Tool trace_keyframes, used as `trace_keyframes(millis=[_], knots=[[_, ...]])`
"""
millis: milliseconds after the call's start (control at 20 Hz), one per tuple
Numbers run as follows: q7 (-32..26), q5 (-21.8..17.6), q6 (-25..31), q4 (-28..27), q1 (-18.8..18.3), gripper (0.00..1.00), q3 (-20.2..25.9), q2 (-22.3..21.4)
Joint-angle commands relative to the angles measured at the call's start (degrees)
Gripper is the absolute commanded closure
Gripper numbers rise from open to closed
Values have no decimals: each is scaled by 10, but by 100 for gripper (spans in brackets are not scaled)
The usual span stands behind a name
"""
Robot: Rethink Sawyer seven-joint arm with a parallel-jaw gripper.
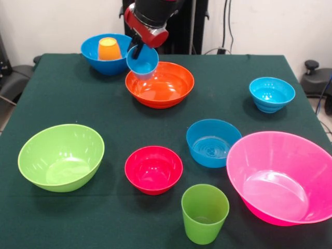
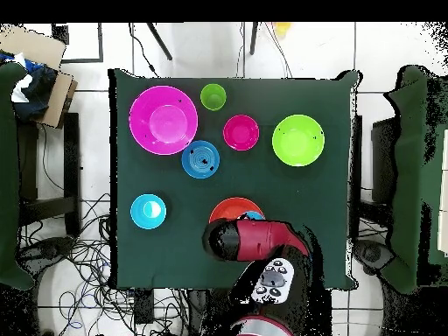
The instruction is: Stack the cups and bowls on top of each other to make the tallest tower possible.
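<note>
My gripper (image 1: 136, 46) is shut on the rim of the light blue cup (image 1: 143, 62) and holds it tilted, mouth towards the camera, over the far left rim of the wide orange bowl (image 1: 167, 85). The orange cup (image 1: 109, 49) stands upside down inside the large blue bowl (image 1: 92, 52) at the back left. The green cup (image 1: 204, 212) stands upright at the front. In the overhead view the arm (image 2: 258, 241) covers the gripper and the large blue bowl; a bit of the light blue cup (image 2: 253, 214) shows by the orange bowl (image 2: 227, 208).
The lime green bowl (image 1: 61, 157) sits front left, the small red bowl (image 1: 153, 169) in the middle, the medium blue bowl (image 1: 212, 142) right of it, the large pink bowl (image 1: 280, 176) front right, and the small turquoise bowl (image 1: 271, 94) at the right.
</note>
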Motion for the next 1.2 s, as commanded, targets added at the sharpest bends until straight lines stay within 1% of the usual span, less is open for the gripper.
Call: trace_keyframes(millis=[50,200,500,750,950,1200], knots=[[38,35,44,-49,8,100,50,16],[39,44,49,-54,9,100,52,17],[55,76,68,-68,20,100,58,21],[59,100,83,-68,30,100,57,19],[62,119,84,-60,35,100,60,17],[61,126,79,-58,46,100,51,21]])
